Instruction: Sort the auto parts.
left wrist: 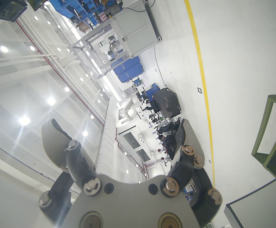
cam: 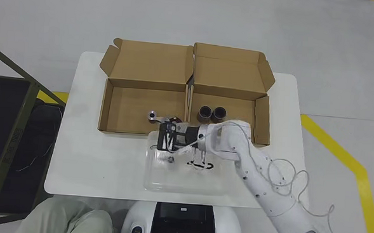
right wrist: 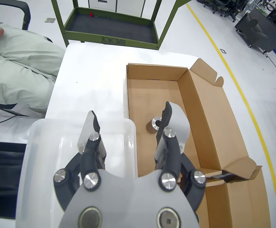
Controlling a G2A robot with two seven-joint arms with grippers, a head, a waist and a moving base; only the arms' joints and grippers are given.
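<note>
We note the right gripper (right wrist: 130,108), fingers wide and empty, straddling the tray (right wrist: 132,146) wall and left box (right wrist: 155,71); the metal part (right wrist: 153,122) sits in that box, just beside one fingertip.

The right arm (cam: 260,168) is extending from the robot's right side inward across its front, bent at the elbow. The right gripper (right wrist: 130,121) is holding its two fingers wide apart and gripping nothing. The left gripper (left wrist: 118,138) is pointing roughly level, its fingers likewise spread with nothing between them.
</note>
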